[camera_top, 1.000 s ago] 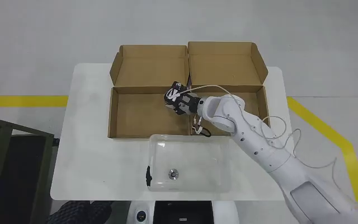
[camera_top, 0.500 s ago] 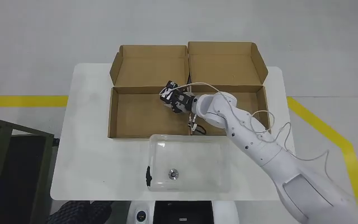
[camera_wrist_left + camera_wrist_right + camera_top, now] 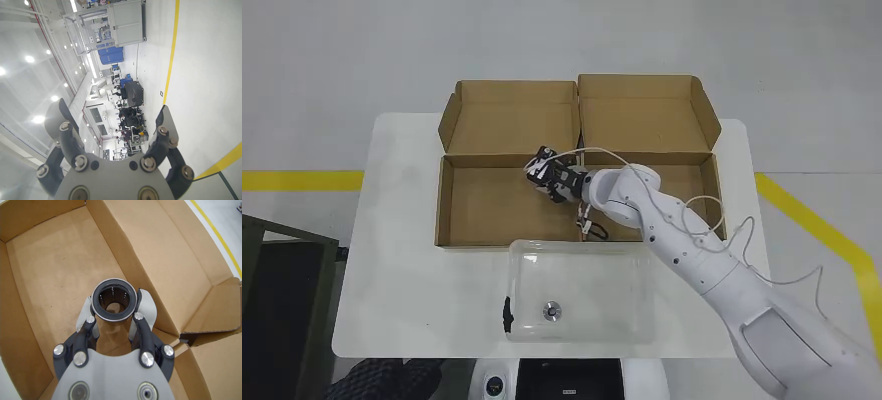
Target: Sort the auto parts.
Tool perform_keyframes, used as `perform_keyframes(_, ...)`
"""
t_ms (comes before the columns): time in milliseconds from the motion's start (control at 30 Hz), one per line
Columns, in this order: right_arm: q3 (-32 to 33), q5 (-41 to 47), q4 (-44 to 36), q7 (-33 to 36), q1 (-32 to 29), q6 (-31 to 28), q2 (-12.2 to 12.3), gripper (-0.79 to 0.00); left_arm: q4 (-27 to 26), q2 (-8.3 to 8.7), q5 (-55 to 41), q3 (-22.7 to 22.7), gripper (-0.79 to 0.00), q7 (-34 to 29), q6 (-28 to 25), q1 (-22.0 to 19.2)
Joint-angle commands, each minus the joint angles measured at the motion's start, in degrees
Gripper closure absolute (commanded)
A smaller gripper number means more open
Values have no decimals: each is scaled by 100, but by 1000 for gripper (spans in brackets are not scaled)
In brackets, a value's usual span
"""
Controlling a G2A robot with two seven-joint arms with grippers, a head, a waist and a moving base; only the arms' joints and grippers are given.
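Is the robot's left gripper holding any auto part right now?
No, the left gripper has its fingers spread wide apart with nothing clamped between them.

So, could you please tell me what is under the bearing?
Bare cardboard floor of the box shows around and through the bearing; the patch beneath its wall and the jaws is covered.

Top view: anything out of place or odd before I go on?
Only one thing: a small black part lies right at the left wall of the clear bin; I cannot tell if it's inside or out. Nothing looks spilled or damaged.
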Motion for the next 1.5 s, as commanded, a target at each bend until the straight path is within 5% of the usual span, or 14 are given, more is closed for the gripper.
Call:
perform_keyframes(0,29,-31,-29,37,-14,-13,-4,-391,0,0,0,0,-785,0,0,0)
perform_keyframes(600,733,-386,-1562,284,-735,-467,256,-570,0,0,0,0,-785,0,0,0)
perform_keyframes(1467,1878,-1248,-4615,-254,-3700,-1929,952,-730,0,0,0,0,-785,0,0,0)
